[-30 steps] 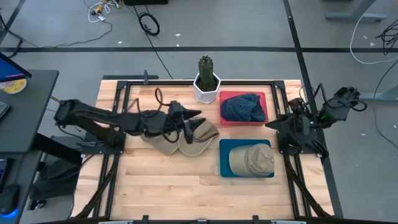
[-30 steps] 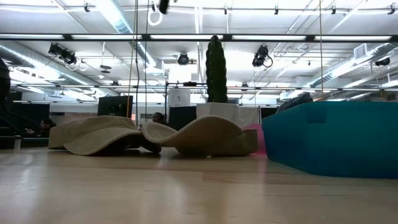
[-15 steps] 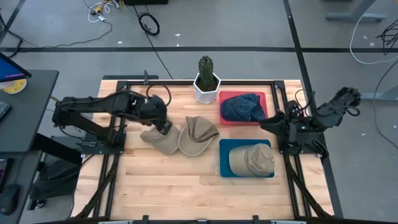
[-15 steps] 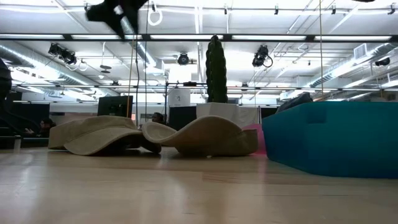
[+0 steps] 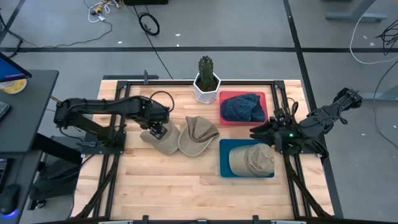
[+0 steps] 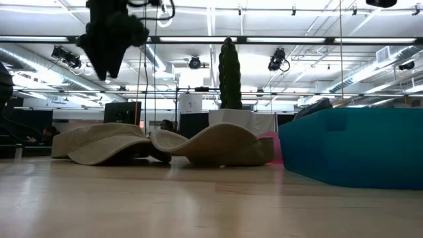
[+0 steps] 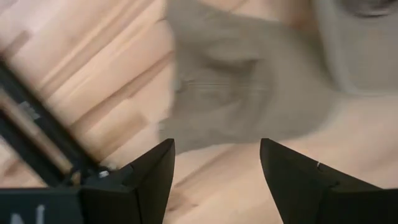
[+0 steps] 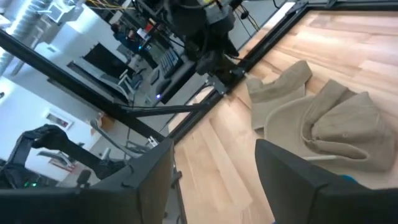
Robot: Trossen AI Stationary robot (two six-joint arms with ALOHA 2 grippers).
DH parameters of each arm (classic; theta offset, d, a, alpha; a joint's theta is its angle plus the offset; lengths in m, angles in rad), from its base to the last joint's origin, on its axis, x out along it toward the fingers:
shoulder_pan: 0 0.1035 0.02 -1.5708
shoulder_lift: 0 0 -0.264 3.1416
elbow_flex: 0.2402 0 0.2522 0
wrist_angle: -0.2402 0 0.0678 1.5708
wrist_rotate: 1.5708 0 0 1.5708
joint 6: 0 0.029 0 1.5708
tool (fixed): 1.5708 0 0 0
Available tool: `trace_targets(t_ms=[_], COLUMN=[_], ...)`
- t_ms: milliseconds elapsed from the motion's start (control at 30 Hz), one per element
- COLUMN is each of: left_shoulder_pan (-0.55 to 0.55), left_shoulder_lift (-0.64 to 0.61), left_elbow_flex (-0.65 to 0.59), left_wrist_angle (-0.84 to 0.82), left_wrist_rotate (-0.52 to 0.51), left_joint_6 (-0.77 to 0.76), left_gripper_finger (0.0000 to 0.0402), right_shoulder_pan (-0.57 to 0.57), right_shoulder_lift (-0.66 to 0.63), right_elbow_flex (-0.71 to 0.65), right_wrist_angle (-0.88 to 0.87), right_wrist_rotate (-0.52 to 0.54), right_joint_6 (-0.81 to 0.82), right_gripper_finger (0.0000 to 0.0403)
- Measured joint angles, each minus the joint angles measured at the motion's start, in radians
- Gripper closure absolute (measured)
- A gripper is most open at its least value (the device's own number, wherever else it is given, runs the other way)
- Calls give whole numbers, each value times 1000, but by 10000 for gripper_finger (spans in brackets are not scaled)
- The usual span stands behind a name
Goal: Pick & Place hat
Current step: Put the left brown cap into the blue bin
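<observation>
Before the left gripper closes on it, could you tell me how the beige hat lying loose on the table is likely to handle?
Probably floppy: the left beige hat lies crumpled, its brim rippling in the low view, so it may sag from a pinch. Likely light, being thin fabric. It touches the second beige hat, so lifting could drag that one. The left gripper hovers open above it.

Even, bright overhead light in the high view, only soft short shadows under the arms and the beige hats (image 5: 180,137) on the wooden table (image 5: 161,186). Low view is backlit: ceiling strip lights (image 6: 125,16) glare, the left gripper (image 6: 106,36) reads as a near-black silhouette, and the near tabletop is soft and out of focus. Left wrist view is smeared, the hat (image 7: 249,87) has no crisp edges; right wrist view is sharp on the hats (image 8: 323,124), background washed out.
</observation>
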Motion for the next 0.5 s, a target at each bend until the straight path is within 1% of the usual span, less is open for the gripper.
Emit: trace_targets(t_ms=[100, 300, 400, 500], left_shoulder_pan=[30, 119, 170, 226], left_shoulder_lift=[0, 0, 0, 0], left_elbow_flex=[-61, -198, -264, -307], left_wrist_angle=[4, 132, 191, 215], left_wrist_rotate=[-28, 69, 100, 126], left_joint_6=[-31, -9, -17, -19], left_gripper_finger=[161, 163, 163, 163], right_shoulder_pan=[0, -1, -5, -7], right_shoulder_lift=[13, 19, 19, 19], right_elbow_flex=[0, 0, 0, 0], right_wrist_angle=[12, 21, 22, 22], right_wrist_rotate=[0, 0, 0, 0], right_joint_6=[8, 22, 23, 26], right_gripper_finger=[175, 175, 175, 175])
